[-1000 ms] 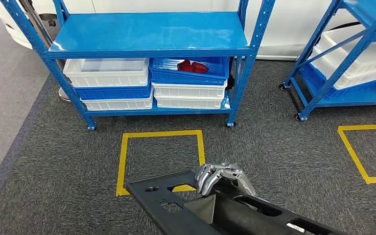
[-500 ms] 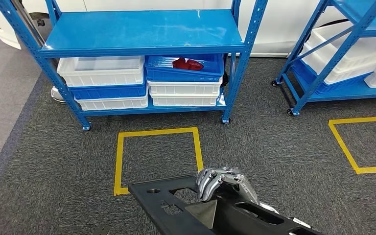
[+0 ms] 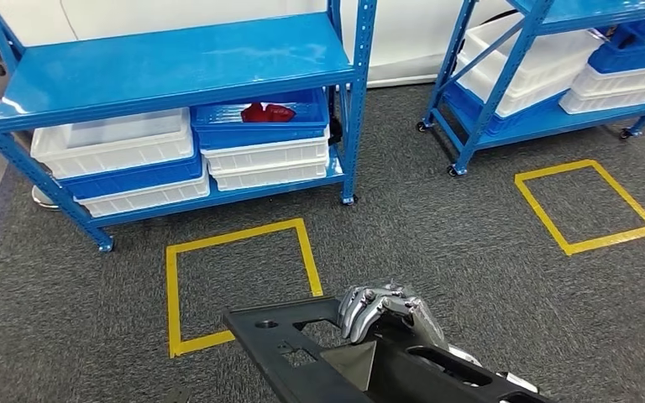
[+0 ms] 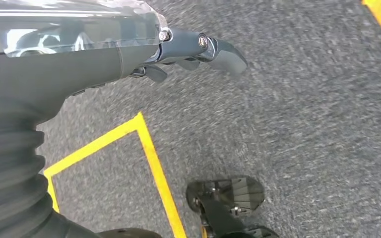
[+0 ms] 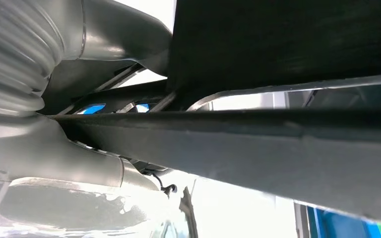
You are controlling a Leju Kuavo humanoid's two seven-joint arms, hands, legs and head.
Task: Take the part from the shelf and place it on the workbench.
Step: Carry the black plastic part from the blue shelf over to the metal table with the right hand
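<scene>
Since the earlier frames our view has swung to the right: the blue shelf (image 3: 176,59) has slid leftward and a second blue rack (image 3: 546,84) has come further in, which we read as the camera turning, not the things moving. Our right hand (image 3: 382,309) has its fingers (image 3: 361,306) curled over the upper edge of the black part (image 3: 302,353), which juts out beyond them above the grey carpet (image 3: 470,235). Our left hand (image 4: 188,49) hangs over the carpet, fingers loosely apart, holding nothing. We judge the pickup done; reaching the counter and setting the part down remain. Far beyond the fingers, the shelf holds stacked white and blue bins (image 3: 117,151); the top blue bin (image 3: 260,122) holds something red (image 3: 267,112).
</scene>
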